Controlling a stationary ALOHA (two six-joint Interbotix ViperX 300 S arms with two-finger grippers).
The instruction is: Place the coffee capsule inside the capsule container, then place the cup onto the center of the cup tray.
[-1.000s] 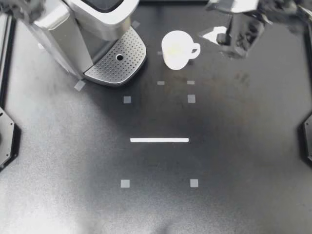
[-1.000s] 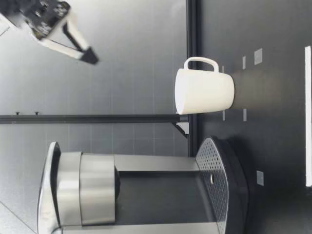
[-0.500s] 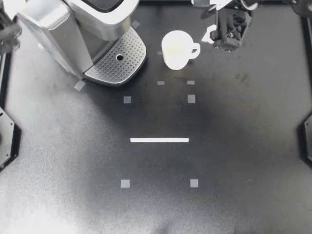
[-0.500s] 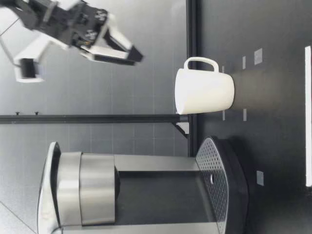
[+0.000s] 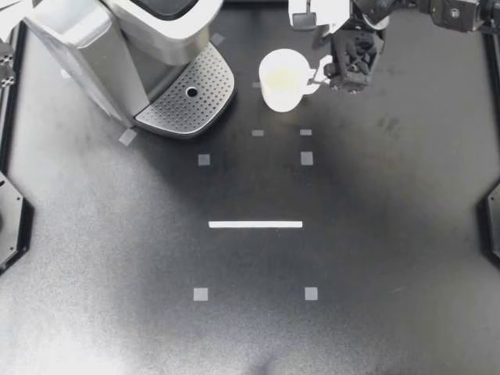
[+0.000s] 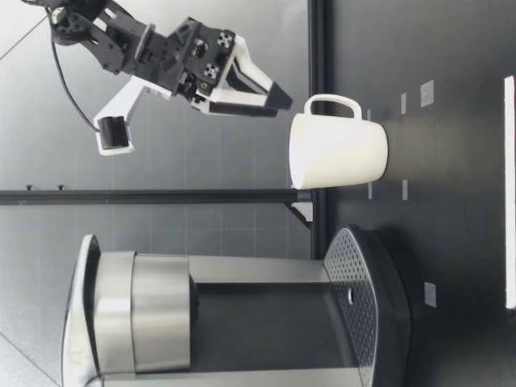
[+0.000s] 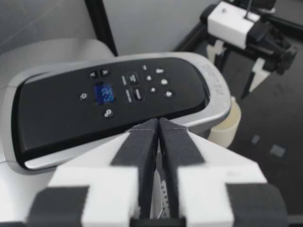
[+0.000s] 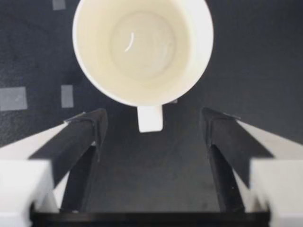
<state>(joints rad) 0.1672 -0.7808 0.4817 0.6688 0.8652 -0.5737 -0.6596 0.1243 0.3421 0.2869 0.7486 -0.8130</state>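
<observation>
Upright white cup [image 5: 281, 80] beside cup tray [image 5: 181, 109]

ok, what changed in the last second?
My right claw moved in toward the cup and came down level with its rim. It is open, with the handle lined up between its fingers and not touching them. Nothing was taken hold of. The cup and coffee machine stayed put.

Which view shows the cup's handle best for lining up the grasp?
Right wrist view: the handle points straight back, centred ahead between the open fingers. Top view: my right gripper partly covers it. Low view: a full loop beside the cup, gripper above. Left wrist view: handle hidden.
</observation>
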